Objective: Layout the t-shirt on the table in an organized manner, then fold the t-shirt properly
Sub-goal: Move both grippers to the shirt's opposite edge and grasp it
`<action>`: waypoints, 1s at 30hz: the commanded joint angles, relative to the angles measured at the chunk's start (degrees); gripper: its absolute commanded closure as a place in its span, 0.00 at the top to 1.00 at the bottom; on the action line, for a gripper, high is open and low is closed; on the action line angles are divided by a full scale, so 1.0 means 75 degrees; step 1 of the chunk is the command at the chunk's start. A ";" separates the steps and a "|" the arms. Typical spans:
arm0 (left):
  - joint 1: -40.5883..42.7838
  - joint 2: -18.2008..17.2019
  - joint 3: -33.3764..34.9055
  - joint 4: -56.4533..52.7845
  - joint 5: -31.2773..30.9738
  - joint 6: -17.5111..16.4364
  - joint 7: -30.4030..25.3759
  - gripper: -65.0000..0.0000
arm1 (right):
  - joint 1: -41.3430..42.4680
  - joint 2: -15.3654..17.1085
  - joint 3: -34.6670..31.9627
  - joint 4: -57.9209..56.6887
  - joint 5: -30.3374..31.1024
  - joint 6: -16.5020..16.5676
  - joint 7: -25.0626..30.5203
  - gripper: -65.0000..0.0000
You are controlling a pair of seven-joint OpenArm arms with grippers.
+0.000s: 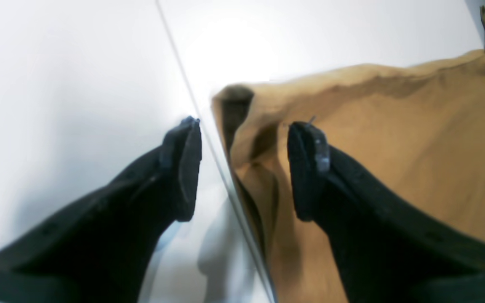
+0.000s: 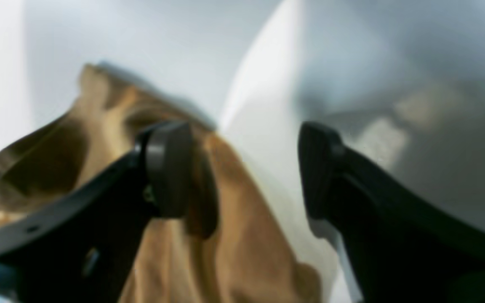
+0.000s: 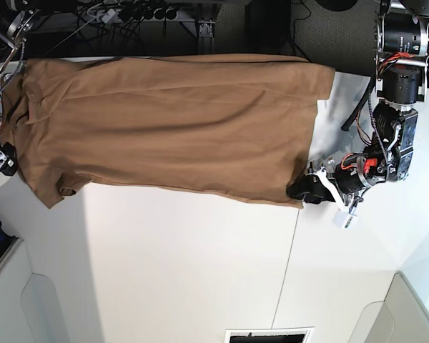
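The tan t-shirt (image 3: 171, 121) lies spread out across the far half of the white table (image 3: 200, 271), with a short sleeve at the left end. My left gripper (image 3: 305, 191) is open at the shirt's near right corner. In the left wrist view it (image 1: 246, 124) straddles that corner (image 1: 242, 109): one finger (image 1: 310, 168) is over the cloth, the other over bare table (image 1: 57, 84). My right gripper (image 3: 1, 161) is at the shirt's left edge by the sleeve. In the blurred right wrist view it (image 2: 242, 126) is open, with one finger (image 2: 169, 168) over raised cloth (image 2: 234, 235).
A thin dark seam (image 3: 293, 243) runs across the table next to the left gripper and also shows in the left wrist view (image 1: 183, 84). Cables and electronics (image 3: 129, 13) line the far edge. Grey trays sit at the near left (image 3: 21, 300) and near right (image 3: 407, 314) corners.
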 commanded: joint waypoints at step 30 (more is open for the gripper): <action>-0.0210 0.0181 -0.0003 0.0143 0.0160 -0.0072 0.0219 0.04 | 0.0143 0.0169 -0.1486 0.0326 0.0227 0.0230 0.0294 0.00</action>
